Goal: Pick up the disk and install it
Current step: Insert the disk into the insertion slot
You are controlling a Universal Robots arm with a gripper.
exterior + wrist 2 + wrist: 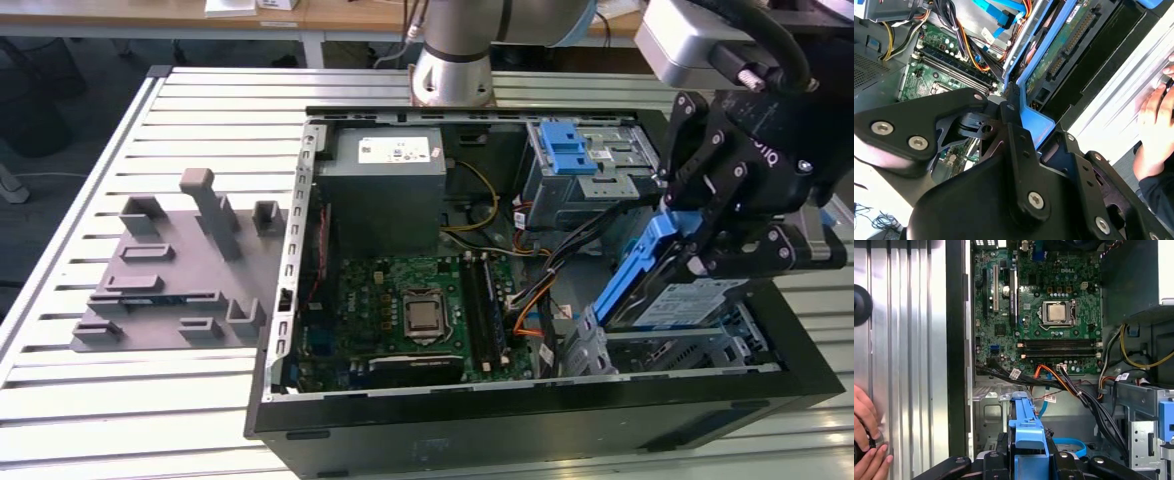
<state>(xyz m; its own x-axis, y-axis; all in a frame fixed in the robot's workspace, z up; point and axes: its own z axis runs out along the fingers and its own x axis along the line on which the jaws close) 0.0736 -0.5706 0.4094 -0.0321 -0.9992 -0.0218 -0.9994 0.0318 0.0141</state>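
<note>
1. Gripper (714,255) – black, two-fingered, at the exterior view's right, clenched on the disk (687,300). In the second wrist view one finger (1013,117) presses against the blue carrier rail (1036,125); in the first wrist view the same blue rail stands between the fingers.
2. Disk – silver, white-and-blue label, blue rails round the edges. Held tilted, upper end in the gripper, lower end down at the metal drive bay (667,350) in the near corner of the case on the exterior view's right. Whether it is seated cannot be told. Its green circuit-board underside shows in the second wrist view.
3. Computer case (534,420) – black tower lying on its side, side panel off, on a slatted metal table (80,180).
4. Hand (866,440) – a person's, resting on the table slats just outside the case wall, seen in both wrist views.
5. Cables (1069,385) – orange and black bundle, running between the bay and the motherboard (387,300).
6. Motherboard – green, flat on the case floor, bare processor (424,315) near its middle.
7. Grey fixture (167,270) – moulded part with upright posts, on the table at the exterior view's left, apart from the case.
8. Power supply (387,170) – grey box, white sticker, far end of the case.
9. Drive cage (581,150) – metal, blue latch, beside the power supply.
10. Arm base (451,60) – behind the case, farthest.
</note>
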